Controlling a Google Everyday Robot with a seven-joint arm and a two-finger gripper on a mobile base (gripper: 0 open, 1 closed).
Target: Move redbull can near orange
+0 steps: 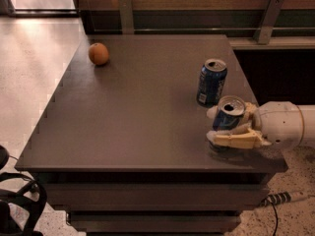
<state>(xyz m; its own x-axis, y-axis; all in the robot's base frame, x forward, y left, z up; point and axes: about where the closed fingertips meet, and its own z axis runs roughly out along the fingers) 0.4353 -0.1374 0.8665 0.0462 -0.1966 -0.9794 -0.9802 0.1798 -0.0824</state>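
Observation:
The redbull can (229, 115), slim, blue and silver with an open silver top, stands upright near the table's front right corner. My gripper (219, 126) comes in from the right and is closing on it, with one cream finger (237, 139) across its lower front and the other behind it. The can's base shows beneath the front finger. The orange (98, 53) lies at the far left of the table, well away from the can and the gripper.
A wider dark-blue can (211, 82) stands upright just behind and to the left of the redbull can, close to my gripper. The brown table (138, 117) has edges close on the right and front. A railing runs behind it. A dark chair (15, 200) is at lower left.

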